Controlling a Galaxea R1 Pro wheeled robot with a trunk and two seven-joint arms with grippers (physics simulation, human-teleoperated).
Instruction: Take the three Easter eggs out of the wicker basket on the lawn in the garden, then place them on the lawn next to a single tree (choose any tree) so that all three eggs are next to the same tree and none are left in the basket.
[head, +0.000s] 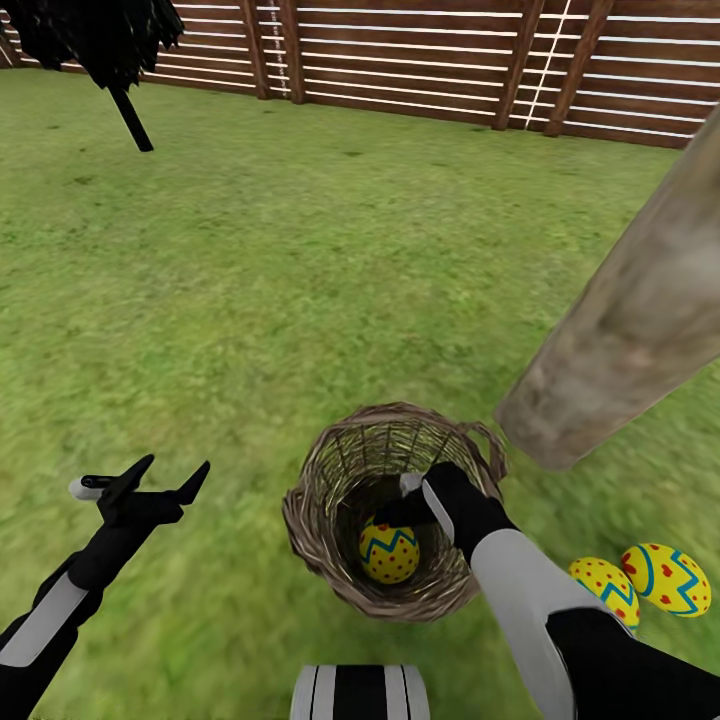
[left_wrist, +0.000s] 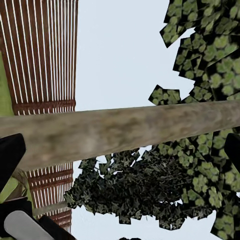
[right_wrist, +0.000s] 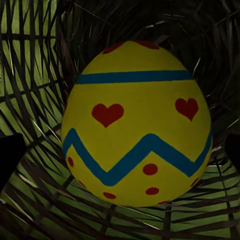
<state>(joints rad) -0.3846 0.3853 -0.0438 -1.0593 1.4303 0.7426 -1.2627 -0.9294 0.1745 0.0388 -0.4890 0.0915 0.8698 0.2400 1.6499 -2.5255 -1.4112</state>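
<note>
Fenced lawn (head: 300, 260): last egg (head: 389, 552) sat in basket (head: 310, 520) at 6 o'clock beside trunk (head: 620, 330), right gripper (head: 415, 487) inside, jaw state unclear; left gripper (head: 150, 480) wide, empty; egg looked light, smooth, slippery, so pinch its widest middle.

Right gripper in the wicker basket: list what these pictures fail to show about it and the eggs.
- Right gripper, head view: fingertips sunk in the wicker basket, behind the arm; open or shut unclear.
- Right wrist view: only dark finger edges at the frame sides; contact with the egg in the basket unclear.
- Two eggs on the lawn, head view: the nearer partly covered by the right arm.
</note>
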